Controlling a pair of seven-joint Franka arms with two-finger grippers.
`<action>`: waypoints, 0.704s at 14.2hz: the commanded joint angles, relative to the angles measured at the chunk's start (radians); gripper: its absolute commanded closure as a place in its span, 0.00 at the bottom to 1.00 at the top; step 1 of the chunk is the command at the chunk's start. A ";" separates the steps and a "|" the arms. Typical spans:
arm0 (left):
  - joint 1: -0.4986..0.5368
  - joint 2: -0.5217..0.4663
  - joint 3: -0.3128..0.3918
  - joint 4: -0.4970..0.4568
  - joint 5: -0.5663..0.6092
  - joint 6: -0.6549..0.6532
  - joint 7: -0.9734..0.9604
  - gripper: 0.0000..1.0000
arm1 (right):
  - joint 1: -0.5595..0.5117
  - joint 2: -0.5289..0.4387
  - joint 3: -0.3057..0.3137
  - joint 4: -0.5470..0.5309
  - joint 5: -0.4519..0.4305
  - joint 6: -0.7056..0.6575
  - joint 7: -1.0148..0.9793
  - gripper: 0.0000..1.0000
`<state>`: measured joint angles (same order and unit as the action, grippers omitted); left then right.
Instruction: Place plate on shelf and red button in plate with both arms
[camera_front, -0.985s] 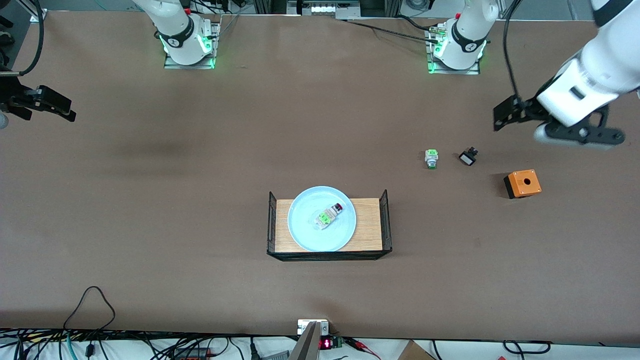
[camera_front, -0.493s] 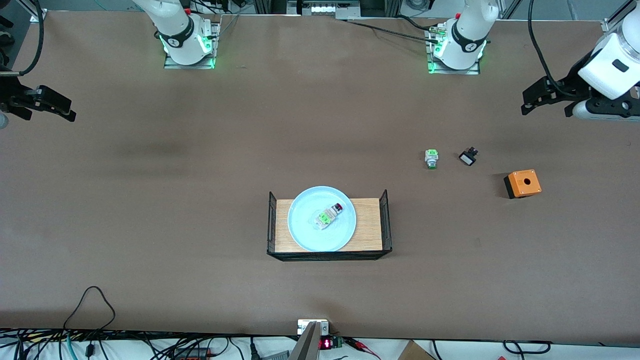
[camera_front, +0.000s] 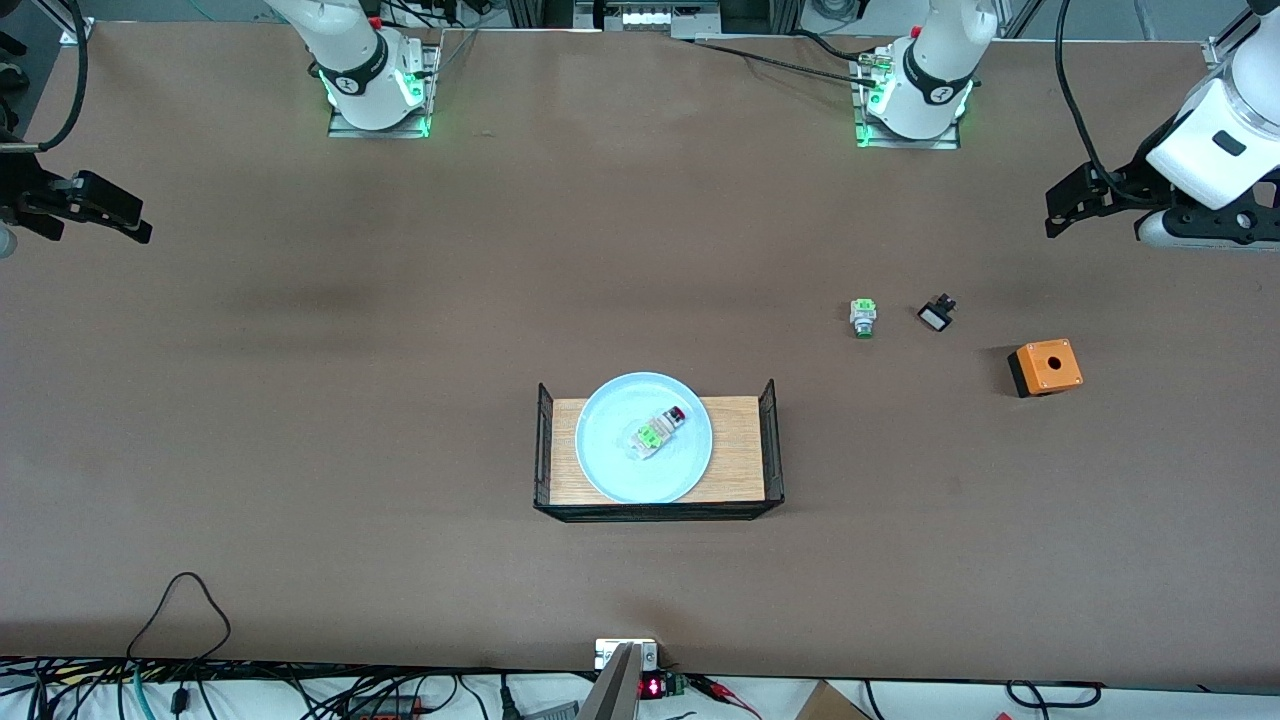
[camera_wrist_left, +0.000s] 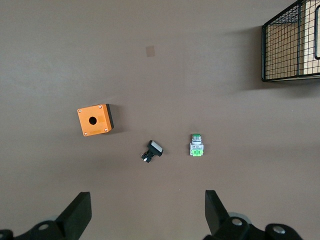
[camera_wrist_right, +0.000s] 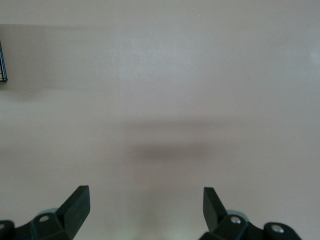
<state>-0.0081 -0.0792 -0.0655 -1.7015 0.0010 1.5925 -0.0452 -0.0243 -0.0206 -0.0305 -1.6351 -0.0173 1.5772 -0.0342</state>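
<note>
Plate (camera_front: 643, 437) is sitting on the wire-sided tray (camera_front: 768, 440), red button (camera_front: 661, 429) lying in it: light, slippery, best pinched across its body. Left gripper (camera_wrist_left: 145, 212) and right gripper (camera_wrist_right: 145, 210) are hanging wide apart, empty.

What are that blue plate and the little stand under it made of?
The plate looks like smooth plastic or glazed ceramic: an even pale blue with a soft sheen. The stand seems to have a wood-grain board floor and black wire-mesh end walls.
</note>
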 joint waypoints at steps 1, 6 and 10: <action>-0.042 0.042 0.024 0.045 0.016 0.000 0.008 0.00 | -0.005 -0.010 0.003 -0.002 -0.004 -0.003 -0.003 0.00; -0.082 0.070 0.069 0.068 0.022 0.006 0.021 0.00 | -0.005 -0.010 0.003 -0.002 0.003 0.001 -0.001 0.00; -0.075 0.070 0.067 0.071 0.021 0.004 0.021 0.00 | -0.005 -0.010 0.001 0.000 0.007 0.004 0.000 0.00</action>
<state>-0.0714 -0.0209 -0.0120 -1.6609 0.0013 1.6053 -0.0456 -0.0243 -0.0207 -0.0306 -1.6351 -0.0171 1.5791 -0.0342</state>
